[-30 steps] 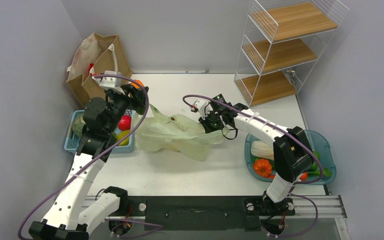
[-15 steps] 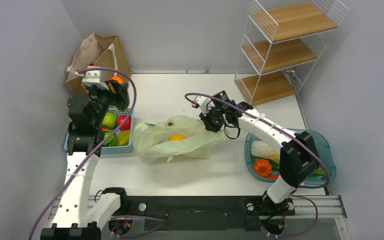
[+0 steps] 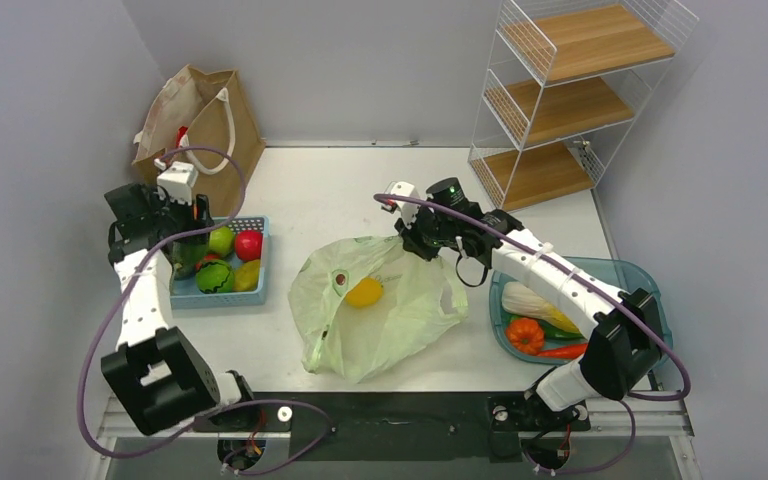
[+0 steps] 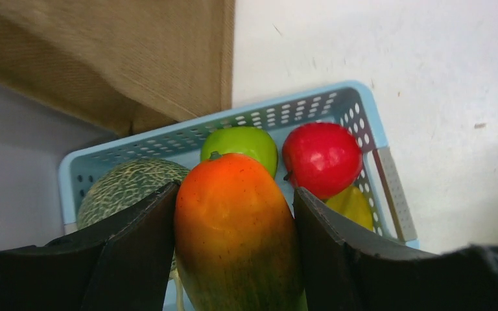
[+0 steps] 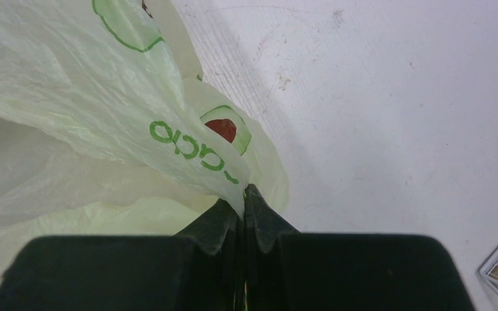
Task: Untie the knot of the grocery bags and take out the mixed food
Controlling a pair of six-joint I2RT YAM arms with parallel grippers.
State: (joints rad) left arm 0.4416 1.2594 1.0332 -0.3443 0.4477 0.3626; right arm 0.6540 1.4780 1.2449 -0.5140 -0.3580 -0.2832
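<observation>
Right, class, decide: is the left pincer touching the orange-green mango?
Touching. The left wrist view shows the left pincer with both fingers pressed against opposite sides of the mango, with no gap on either side.

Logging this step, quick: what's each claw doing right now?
Left claw: holding the orange-green mango.
Right claw: shut on the pale green plastic bag.

Mango (image 4: 237,233) orange w/ green base; basket (image 4: 311,107) lt blue (dotted w/ holes); plastic bag (image 5: 71,78) pale green, dk-green print.
</observation>
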